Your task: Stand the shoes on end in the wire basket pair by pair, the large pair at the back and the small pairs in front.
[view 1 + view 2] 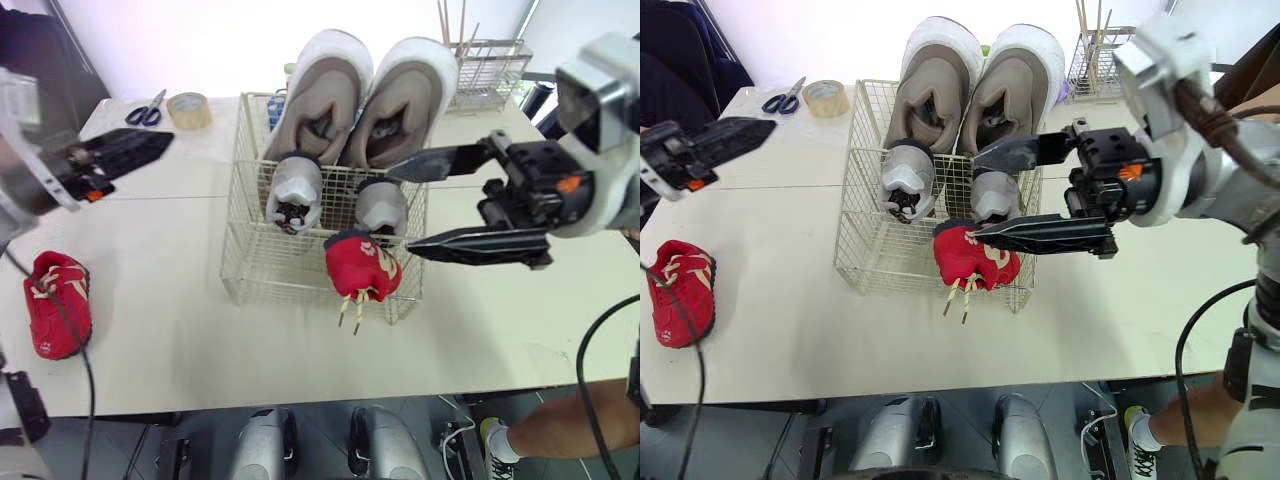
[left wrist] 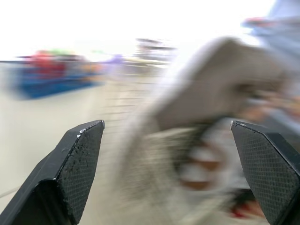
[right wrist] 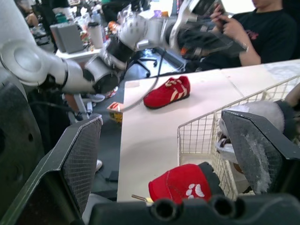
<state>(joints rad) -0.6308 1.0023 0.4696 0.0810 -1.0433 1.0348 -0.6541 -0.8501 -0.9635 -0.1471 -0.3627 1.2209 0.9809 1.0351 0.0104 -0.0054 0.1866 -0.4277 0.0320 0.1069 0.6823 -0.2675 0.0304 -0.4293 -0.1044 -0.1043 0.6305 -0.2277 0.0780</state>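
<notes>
The wire basket [image 1: 250, 270] stands mid-table. Two large beige shoes [image 1: 325, 90] stand on end at its back. In front of them stand two small grey shoes [image 1: 295, 190]. One small red shoe [image 1: 362, 265] sits at the basket's front right corner, its laces dangling over the front wall. Its mate, the other red shoe [image 1: 57, 303], lies on the table far left. My right gripper [image 1: 400, 210] hovers open just right of the basket, above the red shoe [image 3: 183, 183], holding nothing. My left gripper [image 2: 166, 124] is open, raised over the table's left side.
A tape roll [image 1: 189, 109] and scissors [image 1: 147, 110] lie at the back left. A small wire rack [image 1: 490, 70] with sticks stands at the back right. A cable runs past the left red shoe. A person's leg [image 1: 560, 430] is beside the table's right front.
</notes>
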